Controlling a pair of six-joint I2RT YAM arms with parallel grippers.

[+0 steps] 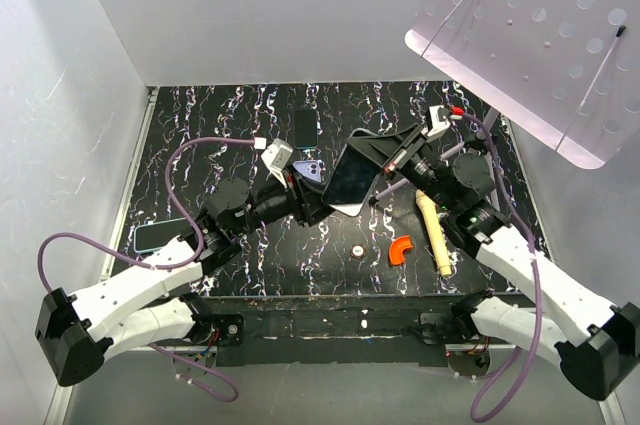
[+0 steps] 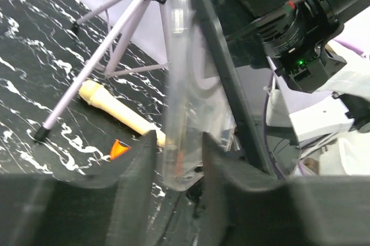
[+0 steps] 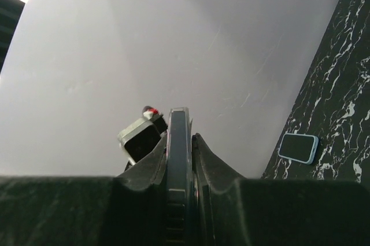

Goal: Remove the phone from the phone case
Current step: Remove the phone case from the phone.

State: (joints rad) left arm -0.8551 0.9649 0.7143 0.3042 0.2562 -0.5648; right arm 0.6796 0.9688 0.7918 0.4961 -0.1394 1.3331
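The phone (image 1: 352,180) is held tilted above the table's middle, dark screen up, between both grippers. My left gripper (image 1: 320,199) is opening around its lower left end. In the left wrist view the left gripper (image 2: 179,156) is opening around the edge of the clear phone case (image 2: 176,84), and the dark phone (image 2: 222,78) stands just right of that edge. My right gripper (image 1: 388,158) holds the upper right end. In the right wrist view the right gripper (image 3: 180,142) is shut on the phone's dark edge (image 3: 178,159).
A cream cylinder (image 1: 432,230), an orange piece (image 1: 401,249) and a small round part (image 1: 357,251) lie at front right. A small tripod (image 2: 101,55) stands by the phone. A dark phone (image 1: 305,127) lies at the back and a light-blue phone (image 1: 155,235) at the left. A white perforated board (image 1: 540,35) hangs at top right.
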